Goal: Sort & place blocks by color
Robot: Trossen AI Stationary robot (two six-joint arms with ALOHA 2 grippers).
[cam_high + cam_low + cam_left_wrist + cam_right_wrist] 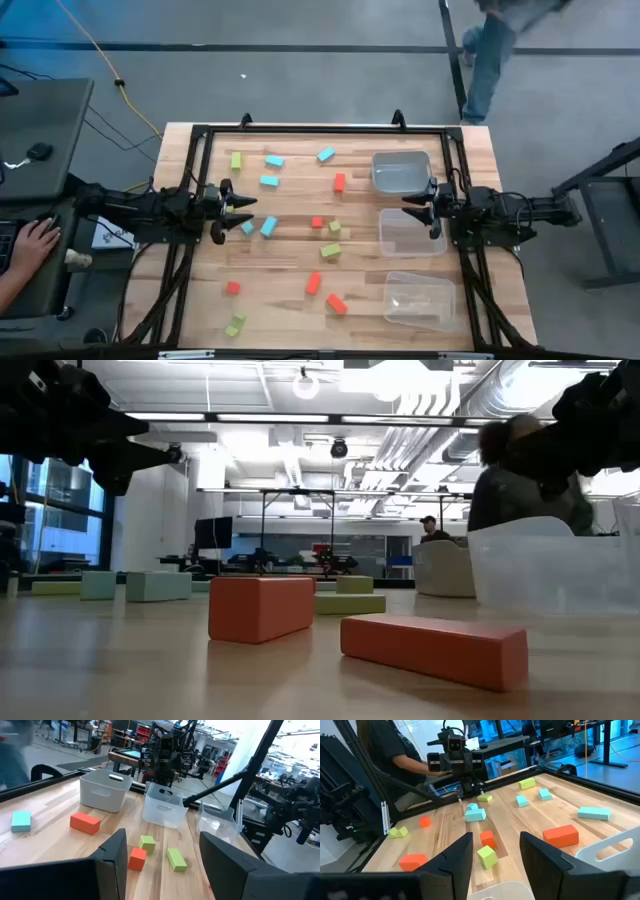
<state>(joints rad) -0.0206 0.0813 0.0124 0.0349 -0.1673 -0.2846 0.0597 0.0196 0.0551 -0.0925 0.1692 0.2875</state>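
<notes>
1. Blocks (270,226) in lime green, light blue and red-orange lie scattered across the wooden table (280,290), left of three clear bins (408,233).
2. Low view alone shows two red-orange bars (261,607) up close, the right one running slantwise across the picture, the left one mostly away from the camera.
3. Overhead, left gripper (238,212) hovers beside a light blue block, fingers apart, holding nothing.
4. Right gripper (420,209) hangs by the middle bin, fingers parted, empty.
5. Person's hand (36,240) rests at the left edge.
</notes>
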